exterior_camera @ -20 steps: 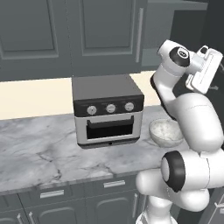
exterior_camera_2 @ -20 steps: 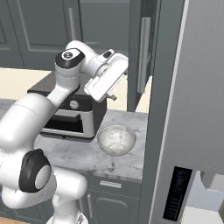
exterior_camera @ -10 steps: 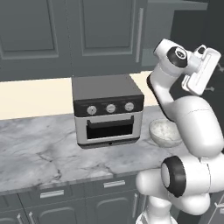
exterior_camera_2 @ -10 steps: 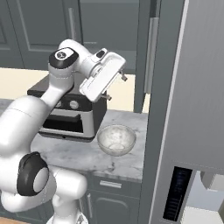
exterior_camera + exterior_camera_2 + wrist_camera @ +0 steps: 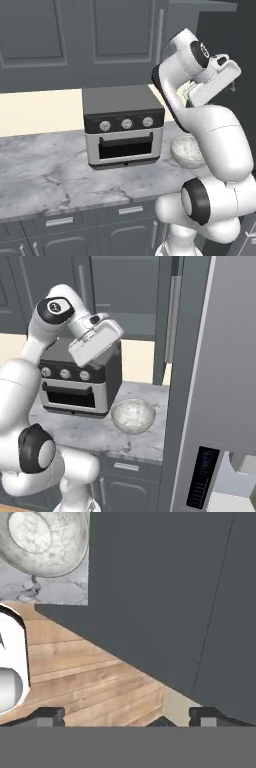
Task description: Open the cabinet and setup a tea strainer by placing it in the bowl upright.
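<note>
Kitchen, mid-task | my two-finger gripper point(image 5: 125, 714) spread wide, holding nothing, raised above the white-grey marbled round bowl point(image 5: 132, 415) | dark grey wall cabinet door point(image 5: 171, 321) ajar above bowl | bowl waits strainer-less.

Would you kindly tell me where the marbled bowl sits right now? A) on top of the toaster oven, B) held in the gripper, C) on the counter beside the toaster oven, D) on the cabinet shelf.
C: the bowl rests on the marble counter, just beside the toaster oven, with nothing in it.
</note>
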